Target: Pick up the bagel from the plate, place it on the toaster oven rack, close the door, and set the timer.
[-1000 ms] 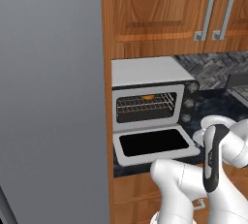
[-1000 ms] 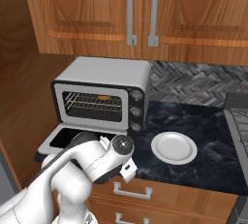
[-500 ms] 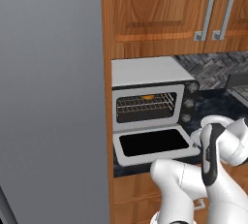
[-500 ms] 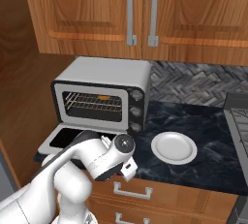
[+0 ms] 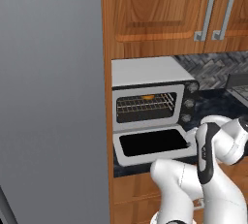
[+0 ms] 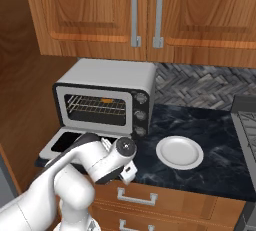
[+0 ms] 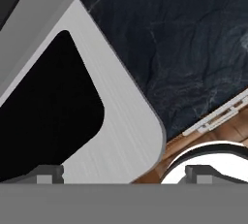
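With the golden-brown bagel (image 6: 106, 100) racked, I hold the two-finger gripper (image 7: 121, 172) spread above the dropped silver-framed glass door (image 7: 116, 121), lower left, ready to lift it.

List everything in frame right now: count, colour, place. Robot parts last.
Boxy silver-white toaster oven: 1, on the dark counter, under the wooden cabinets.
Silver-framed drop-down door with dark glass: 1, hanging open, flat in front of the oven.
Thin wire rack: 1, metal, inside the cavity.
Small golden-brown bagel: 1, far back on the rack.
Round white plate: 1, bare, on the counter right of the oven.
Round oven knobs: 3, dark, in a column on the oven's right front.
Dark marbled counter: 1.
Wooden upper cabinets: 2 doors with grey handles.
Gripper: 1, dark tips, open, over the door's corner.
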